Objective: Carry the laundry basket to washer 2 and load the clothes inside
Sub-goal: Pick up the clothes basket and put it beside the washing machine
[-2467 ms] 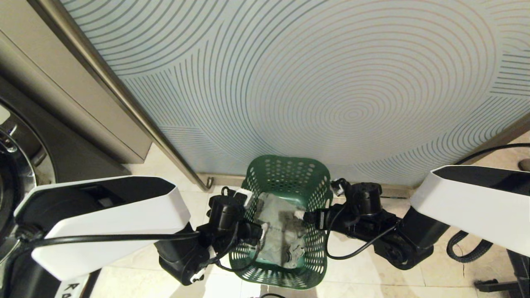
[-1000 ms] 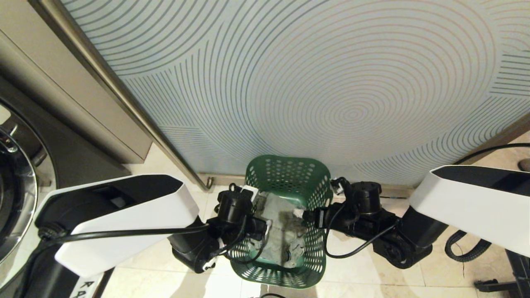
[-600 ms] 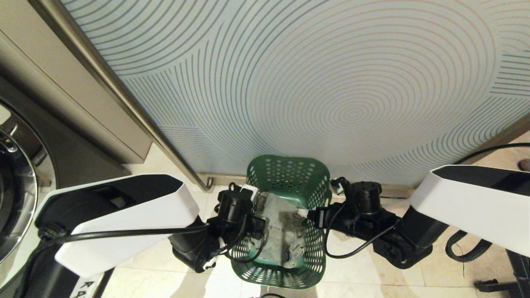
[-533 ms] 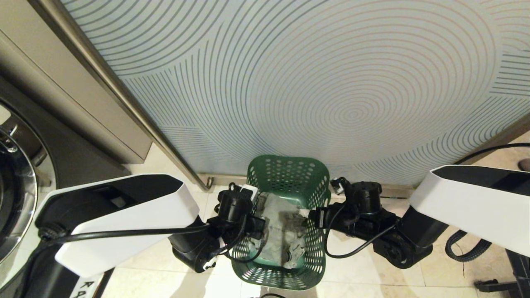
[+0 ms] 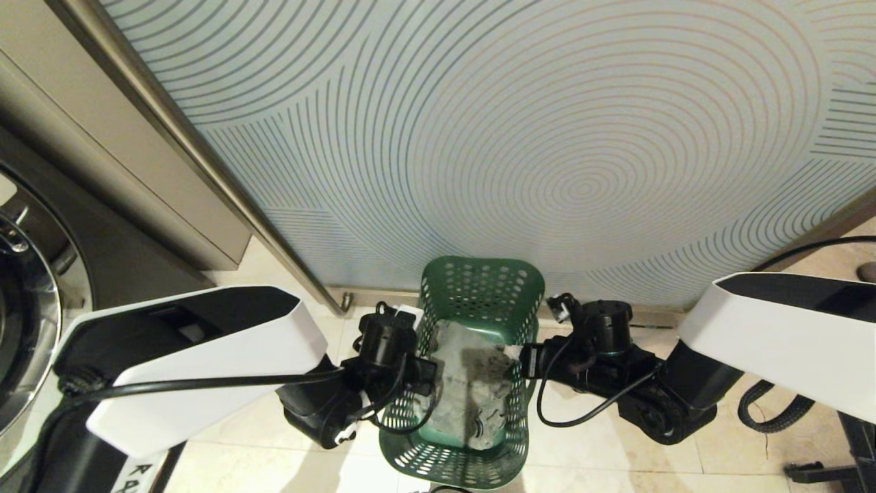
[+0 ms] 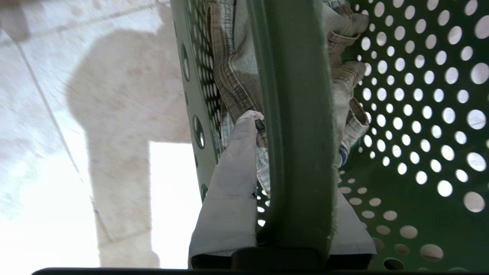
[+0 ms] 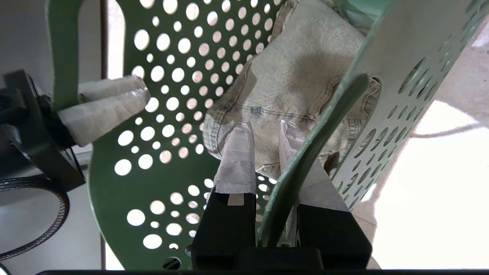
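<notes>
The green laundry basket (image 5: 479,268) stands on the tiled floor against a patterned wall panel, between my two arms. The clothes (image 5: 472,387), a pale denim garment, lie inside it. My left gripper (image 5: 426,373) is shut on the basket's left rim (image 6: 294,95), which fills the gap between its taped fingers (image 6: 233,183). My right gripper (image 5: 514,356) is shut on the right rim (image 7: 317,133), one finger inside and one outside. The denim (image 7: 305,76) lies just beyond its fingertips. A washer's chrome door rim (image 5: 31,322) shows at far left; its label is out of view, so whether it is washer 2 I cannot tell.
The ring-patterned panel (image 5: 547,137) rises right behind the basket. A slanted metal post (image 5: 205,171) and a beige cabinet (image 5: 82,137) stand to the left. A black ribbed hose (image 5: 773,411) and a dark frame (image 5: 828,472) lie on the floor at right.
Both grippers have gone from open to shut on the basket's two side rims. The basket now looks squeezed narrower, its left rim pulled inward. The arms have stayed where they were.
</notes>
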### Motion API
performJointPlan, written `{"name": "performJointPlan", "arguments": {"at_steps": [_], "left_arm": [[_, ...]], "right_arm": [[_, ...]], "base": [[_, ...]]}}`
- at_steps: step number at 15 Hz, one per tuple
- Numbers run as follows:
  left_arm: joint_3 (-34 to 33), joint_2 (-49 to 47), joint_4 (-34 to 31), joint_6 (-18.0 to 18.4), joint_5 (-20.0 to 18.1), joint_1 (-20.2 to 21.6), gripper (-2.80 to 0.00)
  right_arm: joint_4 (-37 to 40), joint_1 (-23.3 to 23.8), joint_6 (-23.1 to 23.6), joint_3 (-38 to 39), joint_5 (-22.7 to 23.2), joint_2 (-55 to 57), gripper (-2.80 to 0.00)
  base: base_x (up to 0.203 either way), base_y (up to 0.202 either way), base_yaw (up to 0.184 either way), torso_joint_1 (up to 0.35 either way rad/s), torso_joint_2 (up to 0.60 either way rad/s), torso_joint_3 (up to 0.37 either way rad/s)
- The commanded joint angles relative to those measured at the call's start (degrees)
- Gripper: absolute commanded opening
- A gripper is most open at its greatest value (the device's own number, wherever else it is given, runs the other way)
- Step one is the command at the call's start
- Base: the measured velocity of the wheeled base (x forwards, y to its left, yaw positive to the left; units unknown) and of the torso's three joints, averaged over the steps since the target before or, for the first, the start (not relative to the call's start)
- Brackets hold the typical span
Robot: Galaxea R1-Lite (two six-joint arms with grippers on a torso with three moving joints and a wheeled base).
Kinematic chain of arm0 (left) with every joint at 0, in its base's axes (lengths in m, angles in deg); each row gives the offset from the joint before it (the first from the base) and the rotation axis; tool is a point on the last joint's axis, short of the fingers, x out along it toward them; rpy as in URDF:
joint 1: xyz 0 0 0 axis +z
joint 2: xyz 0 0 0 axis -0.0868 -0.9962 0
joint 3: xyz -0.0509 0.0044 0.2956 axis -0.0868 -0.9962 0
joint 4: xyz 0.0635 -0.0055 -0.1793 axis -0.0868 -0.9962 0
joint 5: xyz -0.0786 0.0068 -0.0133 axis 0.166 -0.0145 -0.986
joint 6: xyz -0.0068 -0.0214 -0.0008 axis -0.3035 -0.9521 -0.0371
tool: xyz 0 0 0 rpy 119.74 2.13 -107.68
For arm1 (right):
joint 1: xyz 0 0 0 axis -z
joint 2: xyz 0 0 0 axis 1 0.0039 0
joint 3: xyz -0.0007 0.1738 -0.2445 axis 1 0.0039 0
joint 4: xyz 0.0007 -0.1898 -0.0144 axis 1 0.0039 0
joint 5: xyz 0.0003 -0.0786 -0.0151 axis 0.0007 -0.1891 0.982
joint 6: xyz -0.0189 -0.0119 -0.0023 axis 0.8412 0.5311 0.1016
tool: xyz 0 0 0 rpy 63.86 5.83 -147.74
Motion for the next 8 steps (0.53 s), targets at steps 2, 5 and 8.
{"name": "performJointPlan", "arguments": {"at_steps": [2, 5, 8], "left_arm": [[-0.9, 5.3, -2.8, -2.7, -0.4, -0.8, -2.8], [-4.3, 12.5, -6.3, -3.3, -0.8, -1.7, -2.8], [-7.9, 19.0, -11.8, -4.1, -0.9, -1.8, -2.8]], "right_arm": [[-0.3, -0.4, -2.5, 1.2, 0.5, -6.1, -2.8], [4.4, -2.5, -4.6, 2.8, 1.5, -14.8, -2.8], [12.5, -5.1, -5.5, 4.6, 1.6, -23.1, -2.8]], "base": [[0.0, 0.0, 0.0, 0.0, 0.0, 0.0], [0.0, 0.0, 0.0, 0.0, 0.0, 0.0], [0.0, 0.0, 0.0, 0.0, 0.0, 0.0]]}}
